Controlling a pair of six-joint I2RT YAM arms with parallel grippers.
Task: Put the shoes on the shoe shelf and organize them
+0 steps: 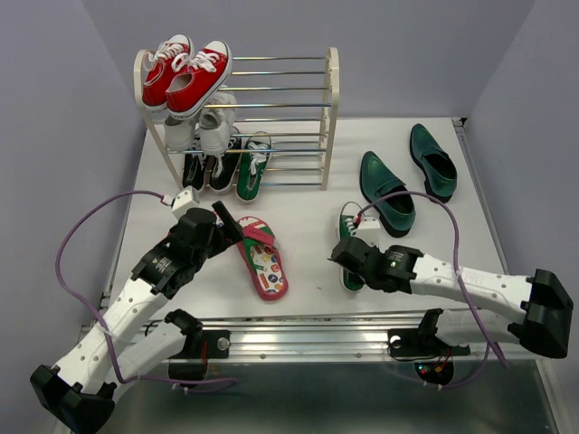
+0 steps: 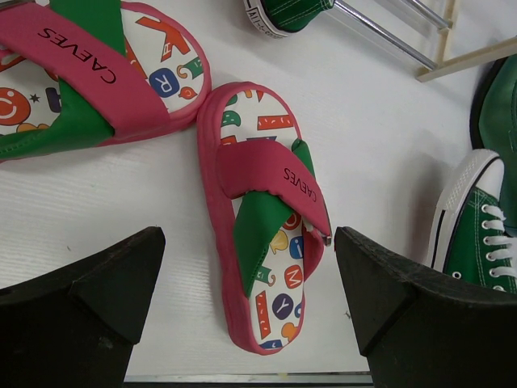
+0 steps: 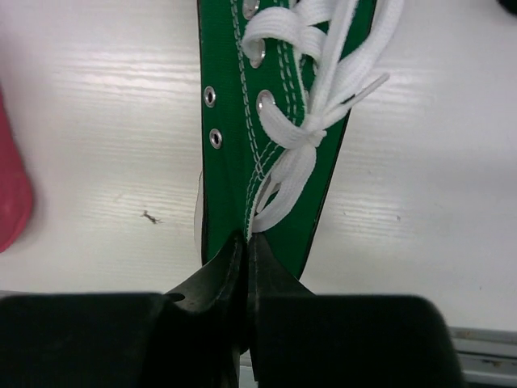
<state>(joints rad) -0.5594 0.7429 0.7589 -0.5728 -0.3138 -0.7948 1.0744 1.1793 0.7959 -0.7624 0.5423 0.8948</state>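
**Right arm nips the green sneaker; left arm hangs wide over a flip-flop**

Down at the near side, the right gripper (image 3: 246, 242) has its jaws pressed tight together on the top edge of the green sneaker (image 3: 266, 121), just below the white lace bow, and the canvas runs in between the tips. That sneaker is lifted off the table (image 1: 308, 208), toe toward the shelf, heel close to the metal rail (image 1: 298, 330) along the near edge.

Over on the left, the left gripper (image 2: 249, 234) is spread as wide as it goes and holds nothing. It hangs above one flip-flop (image 2: 262, 234), a finger either side and neither touching. That flip-flop's near end lies just beside the table's front edge. The other flip-flop (image 2: 97, 73) lies up and to the left, the two pink rims touching.

A strip of bare white tabletop shows between flip-flop and sneaker.

The two dark green loafers (image 1: 387, 192) lie right of the shoe shelf (image 1: 331, 108), the farther one close to the table's right edge.

On the shelf, everything crowds the left end: red sneakers (image 1: 185, 72) on top, white sneakers (image 1: 204, 127) in the middle, black sneakers (image 1: 206, 167) on the bottom tier with a second green sneaker (image 1: 254, 167) just beside them. The rods to the right of all of these show bare.
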